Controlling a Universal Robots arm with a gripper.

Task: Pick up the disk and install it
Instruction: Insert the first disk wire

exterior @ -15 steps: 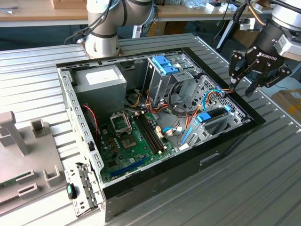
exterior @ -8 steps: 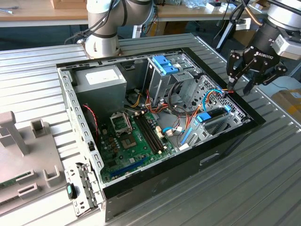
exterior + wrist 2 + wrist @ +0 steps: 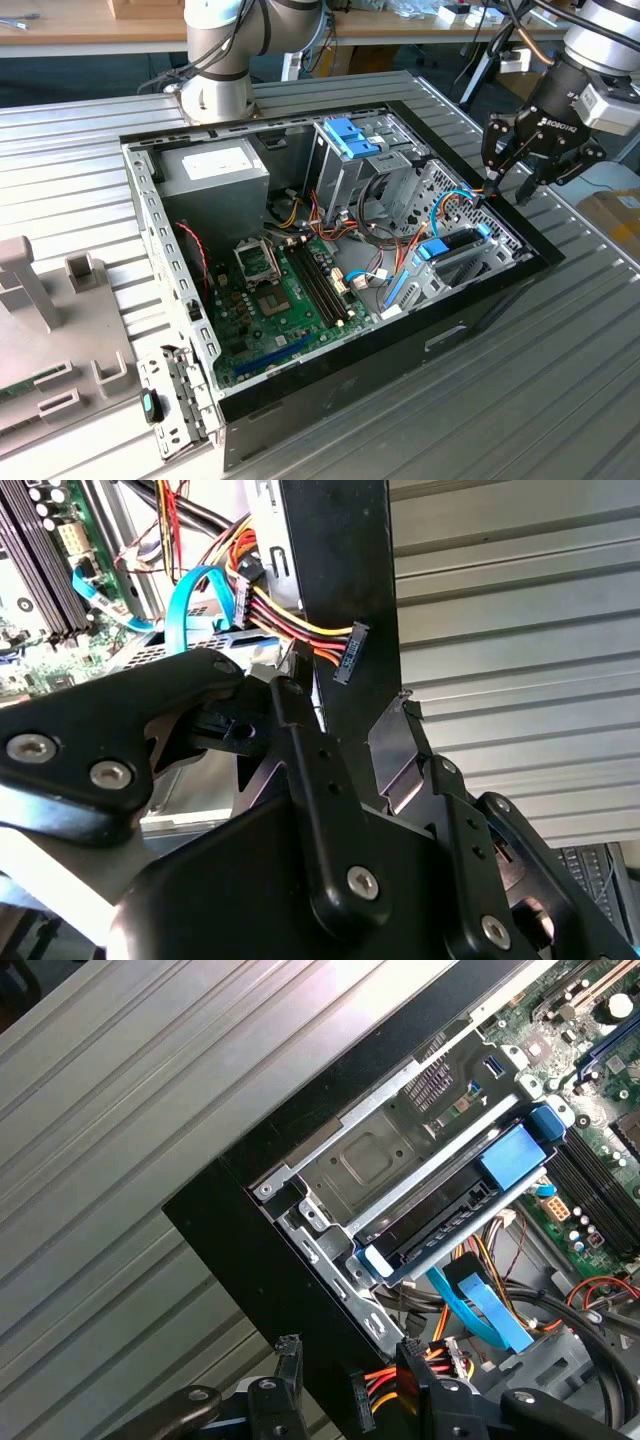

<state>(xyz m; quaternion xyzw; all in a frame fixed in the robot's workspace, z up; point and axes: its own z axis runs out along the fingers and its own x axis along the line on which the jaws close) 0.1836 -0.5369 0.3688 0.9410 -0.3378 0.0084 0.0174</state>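
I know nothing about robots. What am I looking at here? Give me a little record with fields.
Setting: open computer case on a ribbed metal table
Gripper: open, holding nothing, over the case's wall on the exterior view's right
Disk: blue-framed, lying in its bay inside the case
Nearby: red, orange and yellow cable bundle beside the gripper

Case wall [image 3: 260, 1250] sits between gripper [image 3: 352, 1360] jaws — cables [image 3: 480, 1310] crowd.
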